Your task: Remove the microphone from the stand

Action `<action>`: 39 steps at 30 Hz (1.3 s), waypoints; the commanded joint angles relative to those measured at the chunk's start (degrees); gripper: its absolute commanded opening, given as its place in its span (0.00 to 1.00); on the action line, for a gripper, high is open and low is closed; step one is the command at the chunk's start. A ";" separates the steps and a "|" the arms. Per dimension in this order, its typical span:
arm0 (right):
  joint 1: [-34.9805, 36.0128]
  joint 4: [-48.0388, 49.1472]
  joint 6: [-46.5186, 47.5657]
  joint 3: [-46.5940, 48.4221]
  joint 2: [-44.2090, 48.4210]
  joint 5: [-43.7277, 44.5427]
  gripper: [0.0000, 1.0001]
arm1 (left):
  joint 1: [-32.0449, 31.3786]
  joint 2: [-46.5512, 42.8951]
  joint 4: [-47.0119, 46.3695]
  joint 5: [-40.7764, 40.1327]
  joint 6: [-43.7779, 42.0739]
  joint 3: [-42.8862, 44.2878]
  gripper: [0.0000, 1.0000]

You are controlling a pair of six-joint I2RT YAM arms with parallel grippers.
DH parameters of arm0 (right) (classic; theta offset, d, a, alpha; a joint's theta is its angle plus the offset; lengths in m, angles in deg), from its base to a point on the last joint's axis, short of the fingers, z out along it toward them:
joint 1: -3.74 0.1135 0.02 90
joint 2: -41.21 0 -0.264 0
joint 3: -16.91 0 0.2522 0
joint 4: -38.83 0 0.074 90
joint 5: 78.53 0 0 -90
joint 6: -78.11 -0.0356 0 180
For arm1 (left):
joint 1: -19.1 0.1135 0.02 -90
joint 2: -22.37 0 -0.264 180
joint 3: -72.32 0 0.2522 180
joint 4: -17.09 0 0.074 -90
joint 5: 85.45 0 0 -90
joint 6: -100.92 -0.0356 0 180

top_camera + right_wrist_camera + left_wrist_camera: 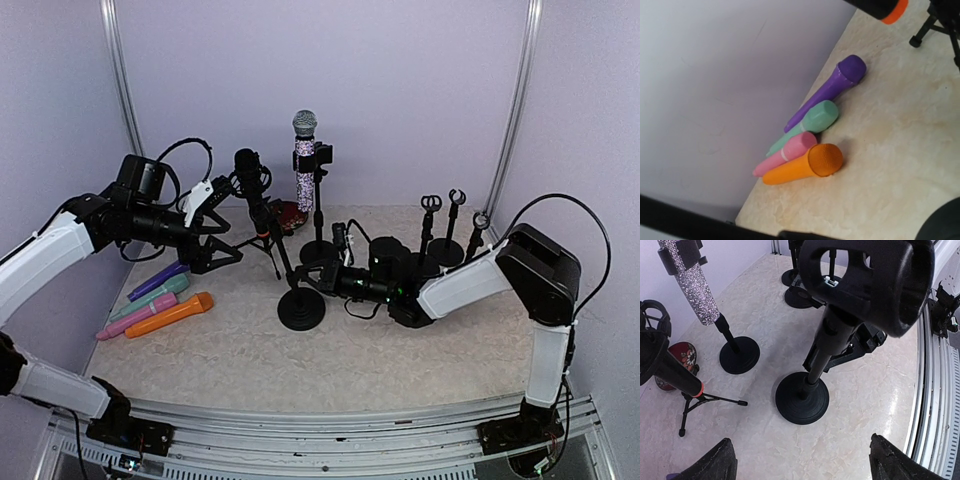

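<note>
eyeing the black mic [247, 165]: matte dark body, orange band at the lower end, head in a ring cradle, tilted on a short tripod [688, 398] at 11 o'clock on the table [400, 370] in the top view. counting six mics: that one, a sparkly mic [305, 165] upright on its own stand at 12 o'clock, and four lying side by side at 9 o'clock, purple [832, 87], green [815, 119], pink [790, 149], orange [802, 169]. counting six stands: tripod, the sparkly mic's, a front stand [816, 362] with a round base near the middle, three rear stands [456, 210] at 1 o'clock. left gripper [801, 462] spread wide and empty, fingers [715, 462] low in its wrist view; black mic there off at 9 o'clock, outside and beyond the left fingertip, well apart, with the front stand's clip ahead at 12 o'clock. right gripper [316, 278] low beside the front stand's pole, just above the base; its jaws nearly shut, most likely on the pole.
</note>
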 commanded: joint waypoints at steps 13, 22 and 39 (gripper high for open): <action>-2.77 -1.99 -1.61 -5.84 -4.74 -0.54 0.00 | -4.96 15.96 -16.29 2.08 15.05 11.41 0.84; -2.74 -1.05 1.17 -6.78 -4.11 -0.09 0.00 | -5.85 21.17 -18.48 8.67 17.99 14.91 0.78; 4.93 -9.53 32.16 -6.71 2.78 15.99 0.00 | -6.16 23.02 -17.80 7.20 17.34 16.26 0.76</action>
